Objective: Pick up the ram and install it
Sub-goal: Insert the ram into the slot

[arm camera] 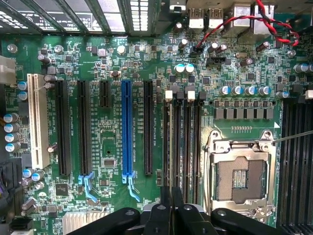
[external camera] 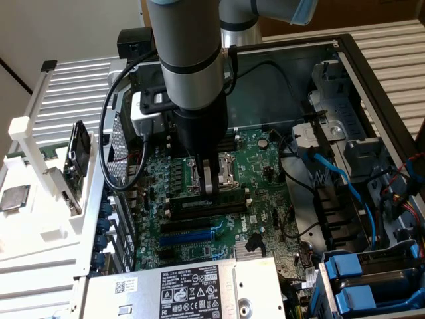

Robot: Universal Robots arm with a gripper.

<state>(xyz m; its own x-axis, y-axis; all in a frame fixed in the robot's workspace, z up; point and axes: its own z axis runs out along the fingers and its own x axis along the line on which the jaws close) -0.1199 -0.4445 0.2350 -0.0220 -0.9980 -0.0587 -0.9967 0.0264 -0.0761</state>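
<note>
Tool, set low over the motherboard, has its fingers nearly closed, pinching the ram. The ram stands on edge along the black memory slots; whether it is fully seated cannot be told. At the exterior view's left, a white rack carries a square silver chip. Centre: a blue expansion slot and, just beside the ram, the open processor socket. At the exterior view's right, a blue cable crosses the drive bays.
</note>
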